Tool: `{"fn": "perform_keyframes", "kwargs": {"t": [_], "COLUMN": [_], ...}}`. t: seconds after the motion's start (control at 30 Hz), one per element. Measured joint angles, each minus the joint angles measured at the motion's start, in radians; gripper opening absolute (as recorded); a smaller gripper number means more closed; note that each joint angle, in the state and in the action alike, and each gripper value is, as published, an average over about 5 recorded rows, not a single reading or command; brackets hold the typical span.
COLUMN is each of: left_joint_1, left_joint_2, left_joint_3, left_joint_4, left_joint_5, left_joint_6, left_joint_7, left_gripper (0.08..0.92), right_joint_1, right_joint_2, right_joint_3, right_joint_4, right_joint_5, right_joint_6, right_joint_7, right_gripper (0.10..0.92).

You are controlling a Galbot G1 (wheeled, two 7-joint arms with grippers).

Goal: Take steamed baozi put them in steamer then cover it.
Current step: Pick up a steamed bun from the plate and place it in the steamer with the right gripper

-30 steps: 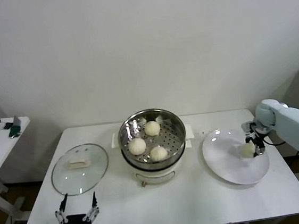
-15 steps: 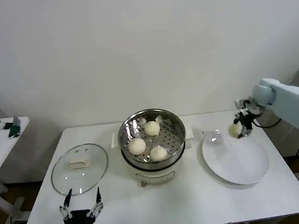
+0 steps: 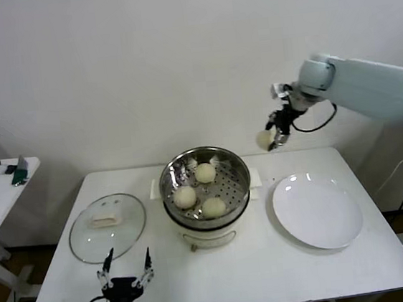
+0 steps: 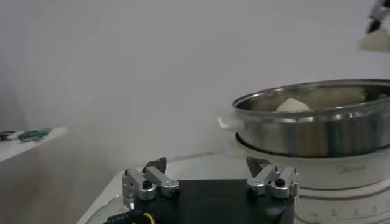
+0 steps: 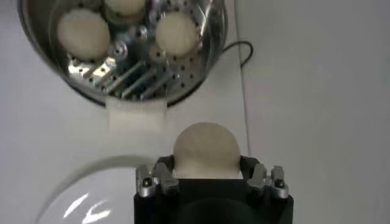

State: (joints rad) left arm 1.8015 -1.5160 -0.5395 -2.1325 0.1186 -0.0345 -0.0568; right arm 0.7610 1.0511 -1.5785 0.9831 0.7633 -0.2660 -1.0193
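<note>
The steel steamer [image 3: 203, 167] stands mid-table on its cream pot base and holds three baozi [image 3: 205, 173]. My right gripper [image 3: 272, 138] is shut on the fourth baozi [image 3: 264, 138] and holds it high in the air, just right of the steamer and above the table's back edge. In the right wrist view the held baozi [image 5: 206, 151] sits between the jaws, with the steamer [image 5: 210, 45] below and ahead. The glass cover [image 3: 108, 227] lies flat on the table at the left. My left gripper [image 3: 126, 269] is open and empty near the front edge, in front of the cover.
The white plate [image 3: 317, 211] lies bare at the right of the steamer. A small side table [image 3: 0, 186] with cables stands at the far left. In the left wrist view the steamer rim [image 4: 317, 103] rises ahead to one side.
My right gripper has lifted the baozi off the plate and carried it up and left toward the steamer. My left gripper has shifted a little to the right along the front edge.
</note>
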Motion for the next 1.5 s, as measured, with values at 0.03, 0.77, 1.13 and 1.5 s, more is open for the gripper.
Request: {"fn": "perform_keyframes", "kwargs": {"t": [0.03, 0.77, 1.13, 1.5], "left_joint_1": [0.0, -0.012, 0.004, 0.01], "left_joint_2": [0.0, 0.008, 0.021, 0.024], "left_joint_3": [0.003, -0.002, -0.018, -0.024], "left_joint_4": [0.001, 0.013, 0.006, 0.002], "left_joint_5": [-0.001, -0.022, -0.035, -0.036], "left_joint_6": [-0.001, -0.006, -0.008, -0.008], "left_joint_7": [0.0, 0.001, 0.004, 0.004], "left_gripper": [0.823, 0.823, 0.823, 0.823], "right_joint_1": [0.01, -0.017, -0.067, -0.061], "right_joint_2": [0.019, 0.286, 0.312, 0.306], "right_joint_3": [-0.016, -0.19, -0.21, -0.202], "right_joint_4": [0.004, 0.022, 0.013, 0.025], "right_joint_5": [0.02, 0.144, 0.099, 0.072], "right_joint_6": [-0.004, -0.049, -0.053, -0.067], "right_joint_7": [0.003, 0.053, 0.055, 0.042], "right_gripper": [0.696, 0.696, 0.707, 0.821]}}
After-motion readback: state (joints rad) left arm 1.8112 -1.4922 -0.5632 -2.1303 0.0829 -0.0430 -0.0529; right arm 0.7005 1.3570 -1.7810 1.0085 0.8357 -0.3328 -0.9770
